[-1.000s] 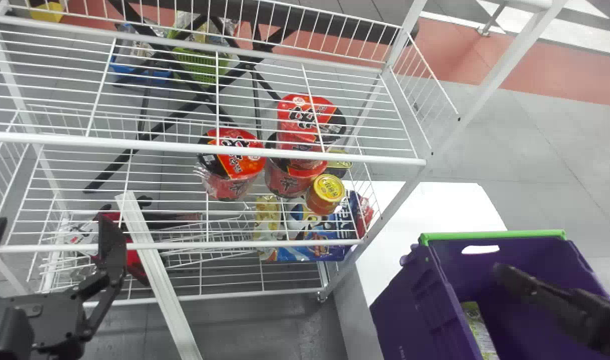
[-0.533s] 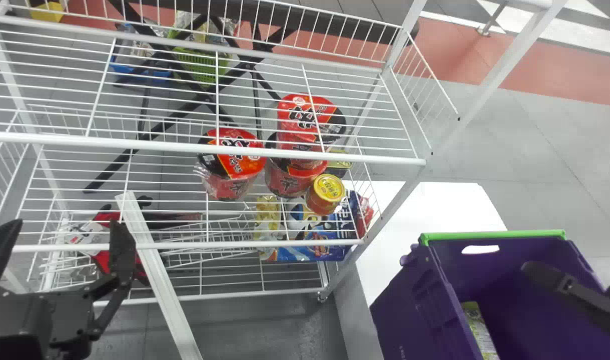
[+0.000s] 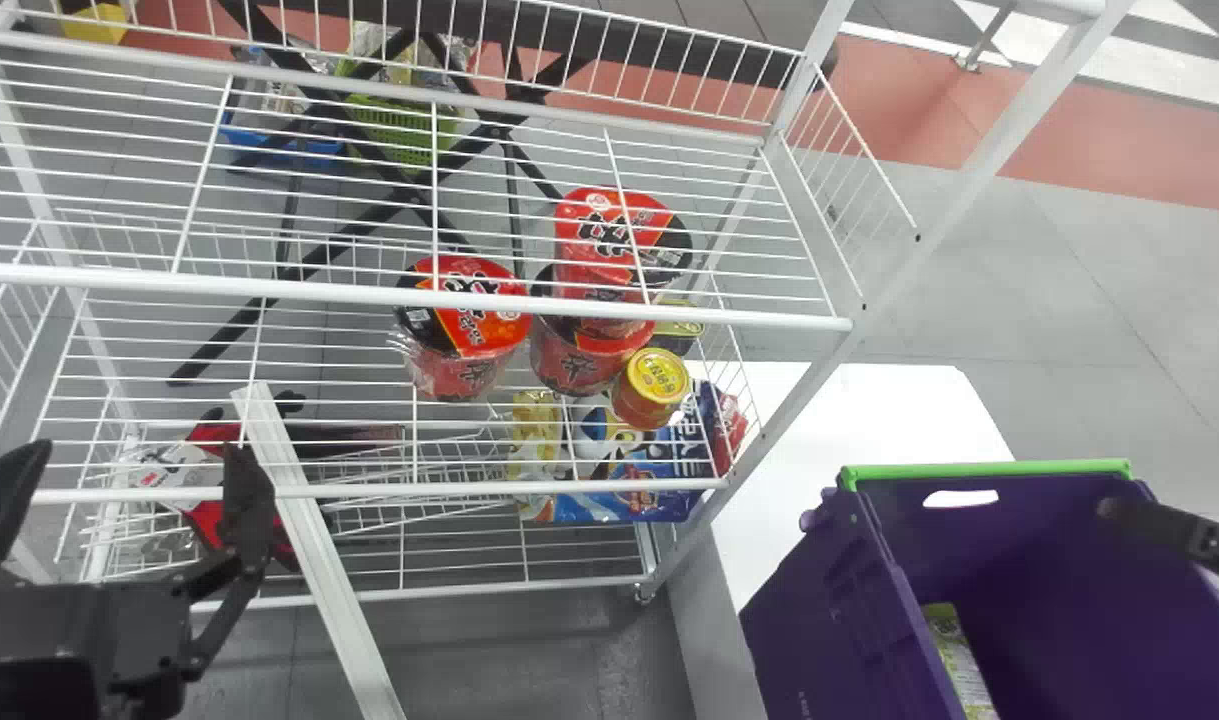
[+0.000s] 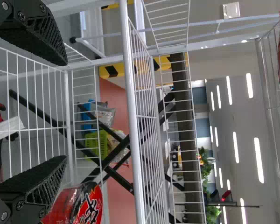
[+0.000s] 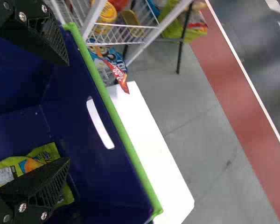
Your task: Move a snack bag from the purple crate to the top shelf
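Snack bag (image 5: pixel 49 152), green and soft-looking, lies low in the purple crate (image 3: pixel 819 630) beside the white wire rack (image 3: pixel 409 297), awaiting a lift to the top shelf. Which of the rack's levels counts as the top cannot be told from where we stand. Over the crate, the right gripper (image 5: pixel 68 112) has its jaws spread apart with nothing between them; at the rack, the left gripper (image 4: pixel 66 110) waits, its jaws also apart.

Picking the bag up looks to be the step in hand. With the bag beside the crate's left wall, the right gripper would do well to line up over it before going down, leaving that wall room for the outer jaw. Jaws should stay wide on the way in and straddle a good fold of the bag, since a nip at the edge could slip off the slick film. A gentle squeeze should be enough; a hard one may crush the contents. Raised straight up, well past the green rim (image 3: pixel 989 468), the bag is less likely to snag before it swings across to the rack.
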Controlling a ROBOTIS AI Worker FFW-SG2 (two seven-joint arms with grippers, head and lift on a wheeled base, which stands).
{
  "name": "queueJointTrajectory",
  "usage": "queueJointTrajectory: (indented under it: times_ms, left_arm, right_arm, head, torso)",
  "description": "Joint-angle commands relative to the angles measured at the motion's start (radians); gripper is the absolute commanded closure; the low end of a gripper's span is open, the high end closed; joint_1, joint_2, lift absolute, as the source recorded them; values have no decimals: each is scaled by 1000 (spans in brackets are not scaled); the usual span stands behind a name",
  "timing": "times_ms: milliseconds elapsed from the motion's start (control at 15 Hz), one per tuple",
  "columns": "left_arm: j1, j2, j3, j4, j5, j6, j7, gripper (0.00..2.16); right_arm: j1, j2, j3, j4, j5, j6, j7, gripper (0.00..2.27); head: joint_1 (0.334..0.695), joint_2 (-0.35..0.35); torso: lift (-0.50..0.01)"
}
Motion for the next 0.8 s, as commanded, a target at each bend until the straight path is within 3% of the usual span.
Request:
queueJointTrajectory:
  times_ms: [0, 200, 400, 600, 733]
  left_arm:
    - [-8, 5, -9, 4, 0, 24, -1, 103]
    - [-11, 5, -7, 2, 1, 24, -1, 103]
    - [-27, 5, -9, 5, 8, 34, -3, 103]
    - [-51, -3, -9, 22, 12, 67, -4, 103]
    - [-76, -8, -27, 35, 14, 138, -3, 103]
  right_arm:
    - [3, -6, 53, 20, 103, -159, 10, 73]
    - [3, -40, 110, 97, 156, -241, 10, 33]
    - [4, -45, 165, 195, 202, -349, 10, 29]
    - [-30, -98, 242, 364, 215, -315, 10, 26]
    - [-48, -107, 280, 422, 238, -312, 10, 26]
  head:
    - [695, -350]
    - [695, -350]
    - [695, -350]
    - [695, -350]
    - [695, -350]
  torso:
    - [-455]
    - [-455]
    - [-455]
    - [-455]
    - [-455]
